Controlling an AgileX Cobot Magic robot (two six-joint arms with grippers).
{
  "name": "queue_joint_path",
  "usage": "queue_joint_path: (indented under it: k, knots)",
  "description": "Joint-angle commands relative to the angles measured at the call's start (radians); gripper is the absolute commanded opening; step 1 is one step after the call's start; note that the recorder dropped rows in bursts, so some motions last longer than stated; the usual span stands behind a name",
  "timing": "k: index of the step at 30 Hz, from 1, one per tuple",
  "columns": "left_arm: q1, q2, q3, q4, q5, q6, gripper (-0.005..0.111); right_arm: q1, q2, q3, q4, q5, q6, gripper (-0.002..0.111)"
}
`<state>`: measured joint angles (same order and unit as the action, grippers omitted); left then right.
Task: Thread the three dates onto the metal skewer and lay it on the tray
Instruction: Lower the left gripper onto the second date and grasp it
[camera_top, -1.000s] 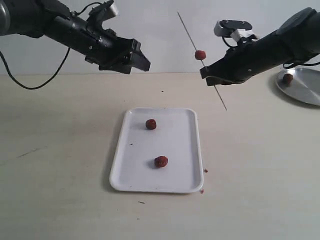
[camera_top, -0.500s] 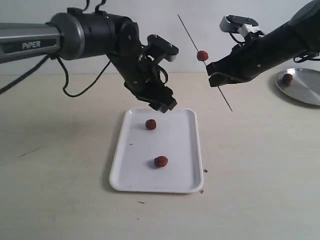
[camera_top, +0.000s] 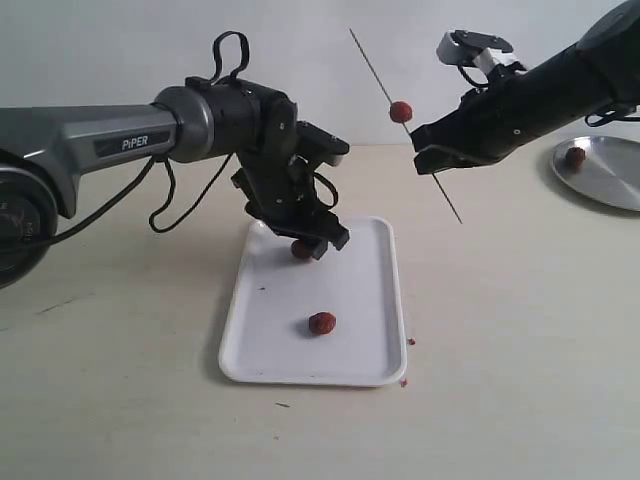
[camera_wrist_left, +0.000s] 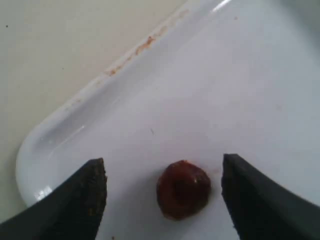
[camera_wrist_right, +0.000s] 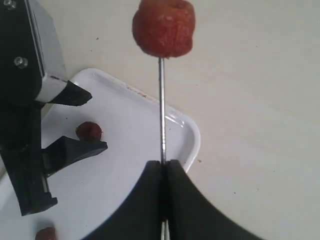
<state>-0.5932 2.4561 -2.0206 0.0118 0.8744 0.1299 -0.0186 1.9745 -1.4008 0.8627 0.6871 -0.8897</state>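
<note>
Dark-red, wrinkled fruit, three pieces, plus a fourth on the metal plate at the right.
- First date (camera_top: 401, 111): already threaded, sitting on the metal skewer (camera_top: 375, 70) a little above the right gripper (camera_top: 428, 165).
- Second date (camera_wrist_left: 183, 190): on the tray (camera_top: 370, 300), between the spread jaws of the left gripper (camera_wrist_left: 163, 165), touched by neither and a shade closer to one finger than the other.
- Third date (camera_top: 322, 323): loose on the tray, apart from both grippers.

Skewer: thin grey rod, pinched between the fully closed fingers of the right gripper. Its long axis is tilted. The longer end rises above the jaws and leans toward the left arm's side. The shorter end points down past the jaws at the table (camera_top: 520, 330) beside the tray, clear of it.

Left gripper: wide, empty, low over the tray.

Hazards, as judged:
- An off-centre close could roll or squirt the second date out, since it is round and the tray is smooth.
- So thin a rod may pivot in the right gripper's pinch when a date is pushed on.
- The first date may slide down the tilted rod.
</note>
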Motion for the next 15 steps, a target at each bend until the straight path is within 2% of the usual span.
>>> queue_joint_path:
  k: [1,9,15]
  knots:
    - [0.006,0.011,-0.006,0.008,-0.010,-0.015,0.065,-0.005,-0.012,-0.002,0.022,-0.001,-0.026,0.000]
    - [0.004,0.032,-0.006,-0.012,-0.006,-0.026,0.064,-0.005,-0.012,-0.002,0.022,-0.003,-0.026,0.000]
    - [0.004,0.032,-0.006,-0.030,0.033,-0.028,0.049,-0.005,-0.012,-0.002,0.022,-0.005,-0.026,0.000]
